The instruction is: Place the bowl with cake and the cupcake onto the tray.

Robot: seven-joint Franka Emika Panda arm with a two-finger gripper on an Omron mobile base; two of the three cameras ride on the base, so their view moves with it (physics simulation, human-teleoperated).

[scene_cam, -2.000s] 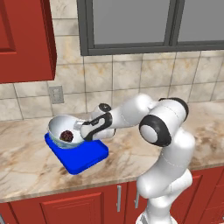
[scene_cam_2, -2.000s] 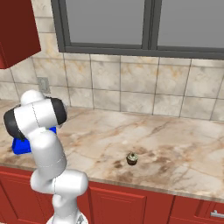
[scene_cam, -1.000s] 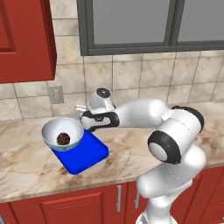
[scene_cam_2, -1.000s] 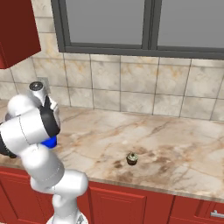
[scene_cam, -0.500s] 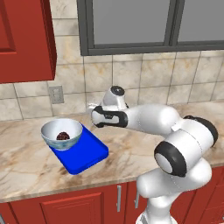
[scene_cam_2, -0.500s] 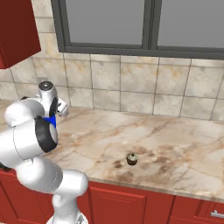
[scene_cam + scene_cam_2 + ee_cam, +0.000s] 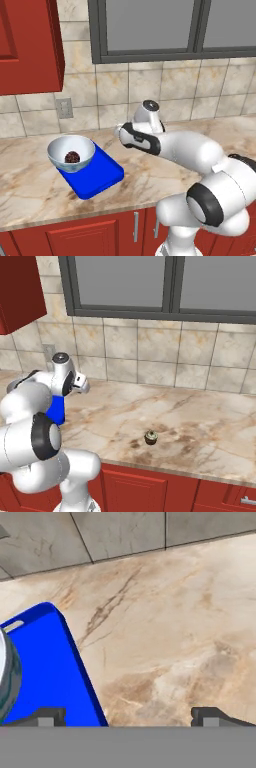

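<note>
While the bowl (image 7: 71, 152) sits at the left of the left base view on the far end of the blue tray (image 7: 102, 175), the cake (image 7: 72, 157) lies inside it; the gripper (image 7: 128, 716) hangs with jaws spread wide and nothing between them, at the bottom of the hand view; the cupcake (image 7: 151, 437) stands alone on the marble counter (image 7: 200, 426), lower centre of the right base view, well apart from the tray.

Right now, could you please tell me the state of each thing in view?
bowl: upright on the tray, released.
cake: inside the bowl.
tray: flat on the counter.
cupcake: upright on the counter, off the tray.
gripper: fingers open, empty.
</note>
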